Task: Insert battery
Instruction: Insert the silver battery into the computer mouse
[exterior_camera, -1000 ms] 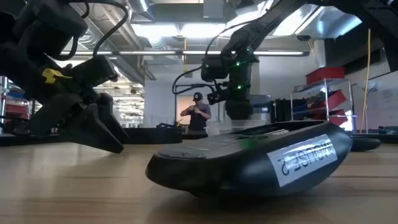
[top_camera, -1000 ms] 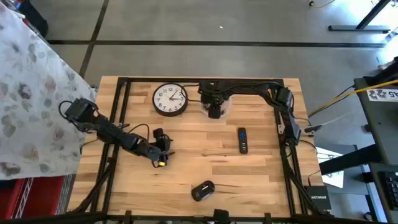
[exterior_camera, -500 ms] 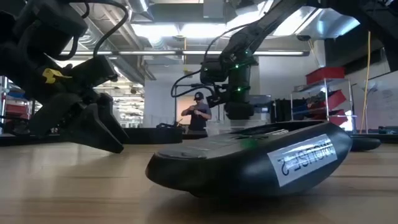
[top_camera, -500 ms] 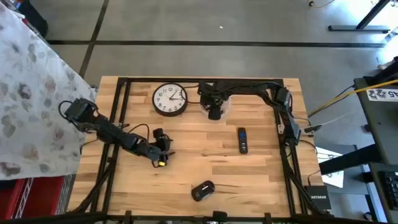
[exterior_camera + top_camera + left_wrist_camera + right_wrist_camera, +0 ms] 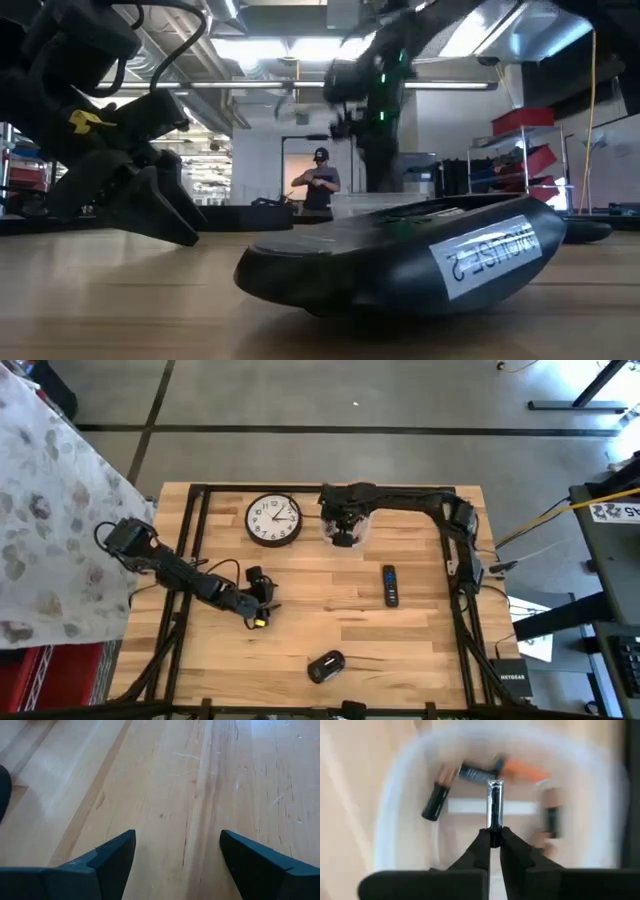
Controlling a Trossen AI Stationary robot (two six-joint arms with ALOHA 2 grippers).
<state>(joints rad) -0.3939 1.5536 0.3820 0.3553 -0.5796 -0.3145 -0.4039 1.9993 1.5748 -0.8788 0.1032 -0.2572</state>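
Note:
Above a clear round tub at the table's far middle, my right gripper is shut on a dark battery. Several more batteries lie loose in the tub below it. In the low view this gripper shows blurred, well above the table. My left gripper rests open on the bare wood at the table's left, with nothing between its fingers. My right gripper pinches one end of the battery between its two fingertips, coming from above and pointing down. The battery lies in line with the fingers and sticks out beyond them toward the tub. It hangs clear of the batteries below.
A round wall clock lies left of the tub. A black remote lies at the table's middle right. A black oval device sits near the front edge. A black frame runs around the table.
My right gripper has gone up from the tub and a little toward the far edge, with the battery between its fingers; it shows blurred from the motion.

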